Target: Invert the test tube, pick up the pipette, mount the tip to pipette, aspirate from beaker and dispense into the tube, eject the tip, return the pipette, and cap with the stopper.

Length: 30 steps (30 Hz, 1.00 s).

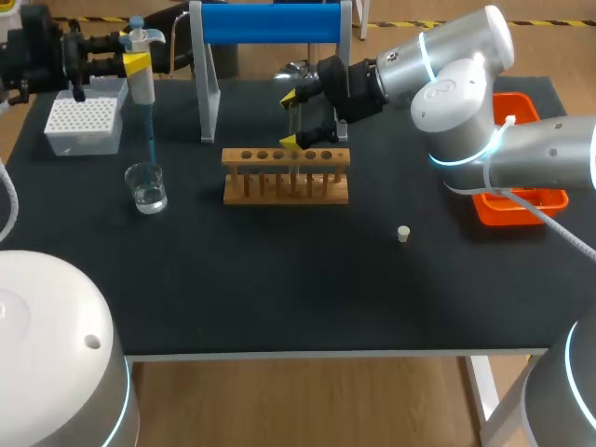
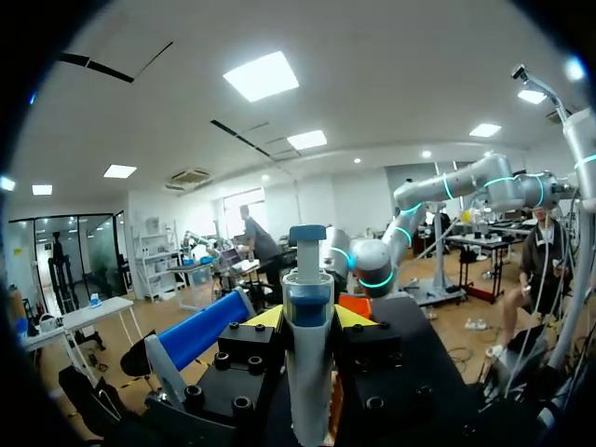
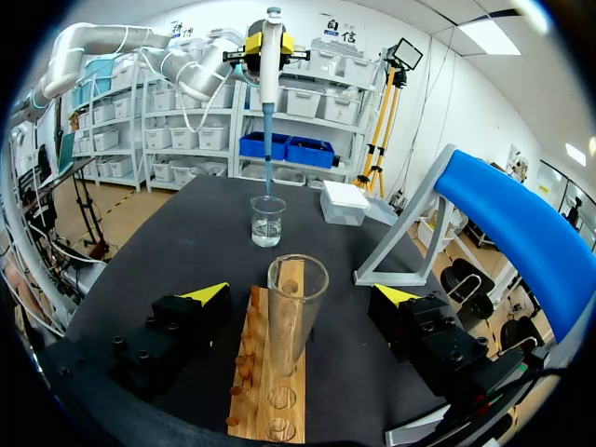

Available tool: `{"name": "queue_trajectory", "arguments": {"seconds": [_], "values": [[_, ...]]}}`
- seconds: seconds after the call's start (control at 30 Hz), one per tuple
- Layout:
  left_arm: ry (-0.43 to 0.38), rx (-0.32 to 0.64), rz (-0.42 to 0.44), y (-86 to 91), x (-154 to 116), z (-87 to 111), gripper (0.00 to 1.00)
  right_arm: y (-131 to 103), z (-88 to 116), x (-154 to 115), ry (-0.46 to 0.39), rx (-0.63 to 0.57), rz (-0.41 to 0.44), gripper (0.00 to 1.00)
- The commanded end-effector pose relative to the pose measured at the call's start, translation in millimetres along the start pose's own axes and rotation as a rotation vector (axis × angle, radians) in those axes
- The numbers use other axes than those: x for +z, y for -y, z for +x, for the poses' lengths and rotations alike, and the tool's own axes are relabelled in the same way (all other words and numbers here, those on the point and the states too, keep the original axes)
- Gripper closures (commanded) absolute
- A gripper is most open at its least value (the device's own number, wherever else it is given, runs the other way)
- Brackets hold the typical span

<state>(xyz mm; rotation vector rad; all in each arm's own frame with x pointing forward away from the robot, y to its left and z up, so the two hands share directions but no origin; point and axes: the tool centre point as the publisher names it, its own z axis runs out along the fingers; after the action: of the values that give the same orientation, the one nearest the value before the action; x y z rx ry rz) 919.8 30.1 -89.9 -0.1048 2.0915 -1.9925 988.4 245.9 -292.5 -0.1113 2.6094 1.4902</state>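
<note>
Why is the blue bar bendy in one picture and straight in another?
In the head view the blue bar looks straight. In the right wrist view the fisheye lens curves it. In the left wrist view the pipette looks huge, because it sits right up against the lens.
</note>
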Motion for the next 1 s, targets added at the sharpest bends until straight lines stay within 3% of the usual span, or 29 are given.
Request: {"name": "queue_trajectory", "arguments": {"seconds": [0.03,0.43,0.73,1.0], "values": [[-0.011,-0.019,-0.03,15.3,16.2,-2.1,1.0,-0.7,-0.4,-1.4,-0.003,0.0,0.003,0.0],[-0.059,-0.074,-0.03,51.1,63.9,-1.0,1.0,-0.7,-0.4,-1.4,-0.003,0.0,0.003,0.0],[-0.142,-0.057,-0.003,84.2,108.1,0.0,1.0,-0.7,-0.4,-1.4,-0.003,0.0,0.003,0.0],[-0.192,-0.046,0.029,103.5,139.8,-1.2,1.0,-0.7,-0.4,-1.4,-0.003,0.0,0.003,0.0]]}}
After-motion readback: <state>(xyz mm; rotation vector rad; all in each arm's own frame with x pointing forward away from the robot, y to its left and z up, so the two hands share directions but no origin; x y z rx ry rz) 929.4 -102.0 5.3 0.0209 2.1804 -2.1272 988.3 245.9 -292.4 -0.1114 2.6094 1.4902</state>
